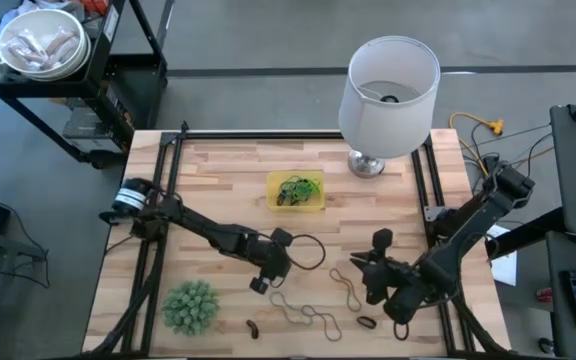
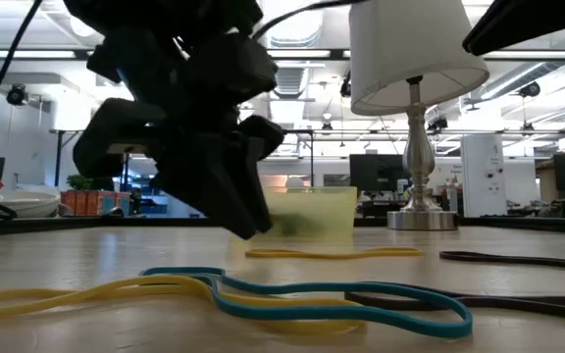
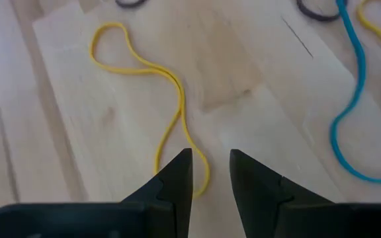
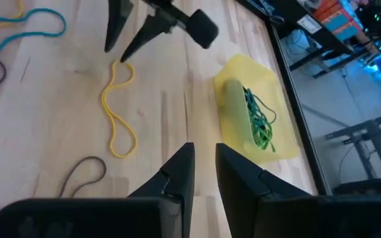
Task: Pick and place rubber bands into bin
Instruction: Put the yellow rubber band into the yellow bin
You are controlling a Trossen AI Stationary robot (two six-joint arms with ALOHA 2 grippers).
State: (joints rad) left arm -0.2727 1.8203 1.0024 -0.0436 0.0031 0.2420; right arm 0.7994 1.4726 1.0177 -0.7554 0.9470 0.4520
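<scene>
Lower left end effector (image 3: 210, 173), fingers slightly apart, squarely over yellow rubber band (image 3: 167, 92) at frame centre, then pinch against worktop (image 3: 256, 119); right end effector (image 4: 204, 168) also parted, empty.

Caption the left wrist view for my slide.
Left claw, slightly parted, poised over a yellow rubber band on the wooden table.

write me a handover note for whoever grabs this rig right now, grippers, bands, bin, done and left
Left gripper: jaws open, empty, low over one end of the yellow band at mid-table.
Right gripper: jaws slightly apart, empty, above bare wood on the right side.
Bin: toward the back of the table, by the lamp, already holding a tangle of green bands.
Left to do: the yellow band, a yellow and blue-green band and several dark bands near the front edge.
</scene>
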